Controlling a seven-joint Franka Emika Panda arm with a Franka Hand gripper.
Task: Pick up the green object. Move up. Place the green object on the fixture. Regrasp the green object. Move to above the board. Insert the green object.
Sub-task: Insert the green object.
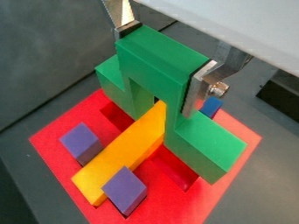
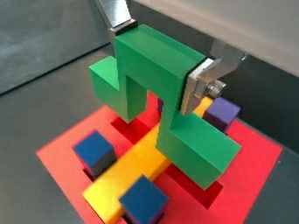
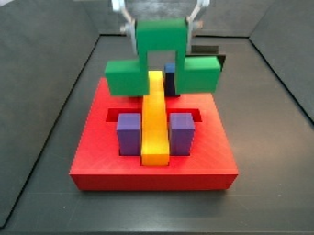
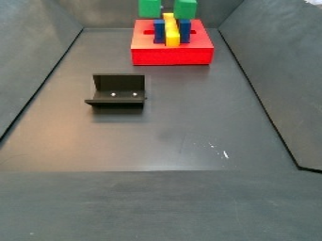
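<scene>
My gripper (image 1: 163, 52) is shut on the green object (image 1: 152, 79), with the silver fingers (image 1: 205, 80) clamped on the two sides of its raised centre block. The piece hangs upright over the middle of the red board (image 1: 59, 131) and the long yellow bar (image 1: 122, 149). Its wide bar hangs clear above the board's surface; it is not yet seated. The same grasp shows in the wrist view (image 2: 158, 57) and in a side view (image 3: 162, 18). The fixture (image 4: 116, 91) stands empty on the floor, well away from the board (image 4: 172, 55).
Purple blocks (image 3: 128, 133) flank the yellow bar (image 3: 154, 119) on the board (image 3: 153, 170). A blue block (image 2: 96, 150) sits near the green object (image 2: 152, 74). Dark tray walls ring the floor (image 4: 164, 141). The fixture shows behind the board in a side view (image 3: 208, 48).
</scene>
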